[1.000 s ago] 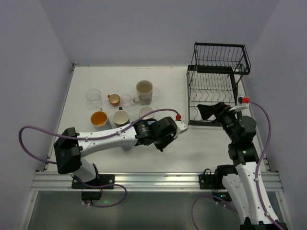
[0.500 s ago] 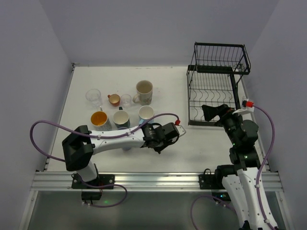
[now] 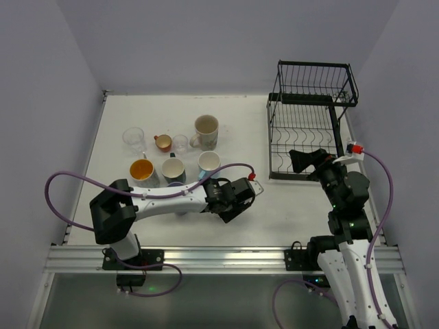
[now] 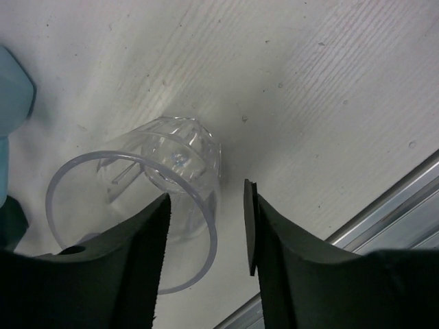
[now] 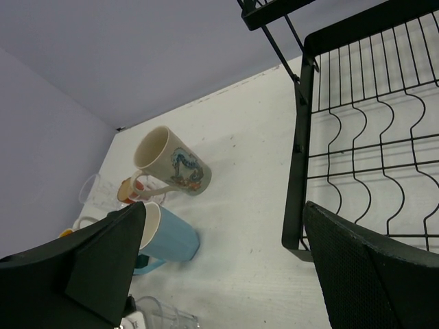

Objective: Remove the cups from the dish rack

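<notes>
One clear glass [image 4: 134, 199] upright, mouth up

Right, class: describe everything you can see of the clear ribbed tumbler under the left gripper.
The clear ribbed tumbler looks like transparent glass or plastic, with a smooth round rim and fluted base. It stands upright and empty on the white table, near a light blue cup. The left gripper straddles its wall, jaws apart; contact is unclear.

A bare strip of table [image 3: 243, 130] lies open between the cups [image 3: 173, 166] crowding the left half and the dish rack [image 3: 312, 101] walling the far right.
</notes>
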Action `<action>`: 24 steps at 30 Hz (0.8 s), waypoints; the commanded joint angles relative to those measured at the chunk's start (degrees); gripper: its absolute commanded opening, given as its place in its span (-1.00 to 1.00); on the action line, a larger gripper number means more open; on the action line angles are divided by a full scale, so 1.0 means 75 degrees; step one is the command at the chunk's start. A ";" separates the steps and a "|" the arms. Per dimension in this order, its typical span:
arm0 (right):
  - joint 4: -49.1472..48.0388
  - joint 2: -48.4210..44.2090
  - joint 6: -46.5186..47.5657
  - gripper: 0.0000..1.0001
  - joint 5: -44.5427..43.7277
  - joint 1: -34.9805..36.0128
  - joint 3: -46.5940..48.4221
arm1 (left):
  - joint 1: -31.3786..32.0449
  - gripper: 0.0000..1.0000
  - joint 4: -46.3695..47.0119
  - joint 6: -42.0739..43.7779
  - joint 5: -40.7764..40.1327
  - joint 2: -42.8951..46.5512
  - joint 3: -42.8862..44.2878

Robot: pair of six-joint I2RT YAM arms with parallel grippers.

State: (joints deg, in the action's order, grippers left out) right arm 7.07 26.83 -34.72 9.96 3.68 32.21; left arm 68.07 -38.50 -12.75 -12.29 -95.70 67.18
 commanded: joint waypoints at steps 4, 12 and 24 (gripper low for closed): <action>0.0053 -0.0062 0.0141 0.98 -0.0097 -0.0022 0.0124 | 0.0052 0.34 0.0165 -0.0092 -0.0400 0.0432 0.0066; 0.0100 -0.0038 0.0164 0.98 -0.0108 -0.0034 0.0171 | 0.0052 0.94 0.0153 -0.0128 -0.0213 0.0889 0.0628; 0.0556 -0.0225 0.0305 0.98 -0.0120 -0.0034 0.0522 | 0.0052 1.00 0.1124 0.0059 -0.0433 0.2856 0.1379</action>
State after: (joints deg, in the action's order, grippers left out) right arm 9.89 26.46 -33.91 9.93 3.68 32.47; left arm 68.07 -35.44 -12.88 -13.76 -80.09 74.78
